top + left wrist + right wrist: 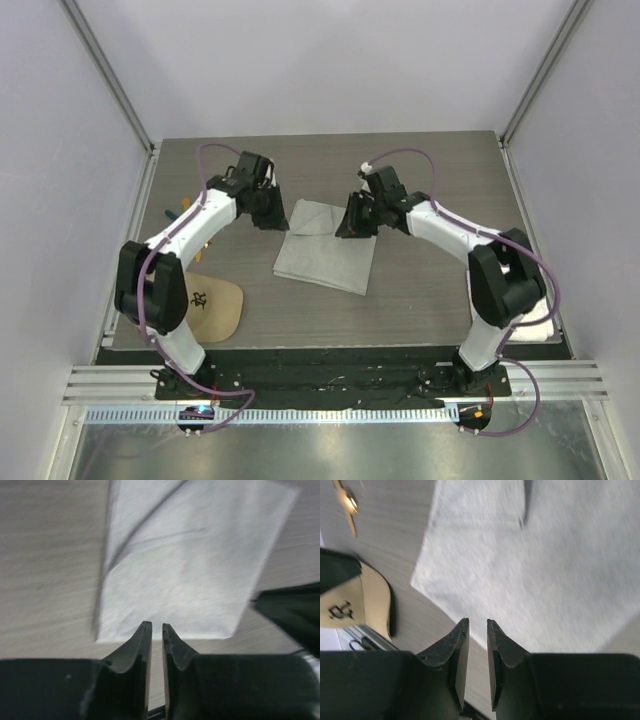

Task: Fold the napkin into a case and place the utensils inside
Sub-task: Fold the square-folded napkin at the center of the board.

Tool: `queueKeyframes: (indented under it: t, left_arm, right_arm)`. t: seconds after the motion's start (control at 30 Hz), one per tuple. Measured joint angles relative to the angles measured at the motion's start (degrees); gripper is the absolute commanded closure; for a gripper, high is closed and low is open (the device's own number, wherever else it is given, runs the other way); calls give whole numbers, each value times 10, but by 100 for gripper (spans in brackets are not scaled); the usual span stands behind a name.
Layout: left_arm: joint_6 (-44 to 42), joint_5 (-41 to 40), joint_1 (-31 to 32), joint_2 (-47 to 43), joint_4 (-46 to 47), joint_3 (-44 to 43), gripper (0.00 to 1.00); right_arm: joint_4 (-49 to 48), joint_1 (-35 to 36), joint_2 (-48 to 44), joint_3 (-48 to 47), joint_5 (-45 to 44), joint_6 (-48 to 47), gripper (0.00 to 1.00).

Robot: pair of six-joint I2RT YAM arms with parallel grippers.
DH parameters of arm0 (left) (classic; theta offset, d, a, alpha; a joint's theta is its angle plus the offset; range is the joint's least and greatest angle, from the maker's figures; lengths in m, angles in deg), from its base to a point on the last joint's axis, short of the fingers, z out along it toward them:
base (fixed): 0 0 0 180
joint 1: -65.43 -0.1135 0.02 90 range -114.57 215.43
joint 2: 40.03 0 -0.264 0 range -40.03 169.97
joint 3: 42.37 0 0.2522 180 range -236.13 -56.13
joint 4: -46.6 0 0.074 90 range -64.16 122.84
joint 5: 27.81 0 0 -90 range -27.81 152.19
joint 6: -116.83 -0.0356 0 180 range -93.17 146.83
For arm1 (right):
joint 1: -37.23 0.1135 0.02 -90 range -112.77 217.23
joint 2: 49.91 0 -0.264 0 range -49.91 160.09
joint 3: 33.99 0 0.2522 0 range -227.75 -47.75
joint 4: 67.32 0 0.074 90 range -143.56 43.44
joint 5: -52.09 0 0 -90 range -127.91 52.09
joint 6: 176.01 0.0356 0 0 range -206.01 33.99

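Between the left fingers (141,642), only a narrow gap, nothing pinched; tips poised at one edge of the napkin (326,252). Same with the right fingers (458,645): slightly parted, empty, hovering over the cloth's opposite side. Spread flat mid-counter (430,290), doubled into a rough rectangle with an extra flap at its far corner, not yet a narrow case. Well apart at the far left, the utensils (180,208), partly hidden by the left arm; nearer, a tan cap (212,306). Judged mid-fold. Next, probably another fold: calls for a clean pinch of one edge, low and level on both sides, then an even carry across.
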Motion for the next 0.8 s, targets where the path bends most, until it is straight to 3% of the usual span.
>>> queueKeyframes:
  t: [0.1,0.23,0.33,0.53,0.8]
  left_arm:
    - [29,46,7,29,63,-26,92]
    - [50,69,31,120,115,-68,94]
    - [59,68,51,160,129,-68,94]
    - [59,59,64,149,139,-48,92]
    - [54,57,46,128,124,-64,93]
  right_arm:
    - [-13,0,61,-56,-1,0,88]
    - [-13,-1,111,-73,-7,4,94]
    - [-15,-2,113,-60,-7,6,84]
    - [-27,-3,119,-54,-20,10,62]
    - [-75,-7,217,-120,-17,31,61]
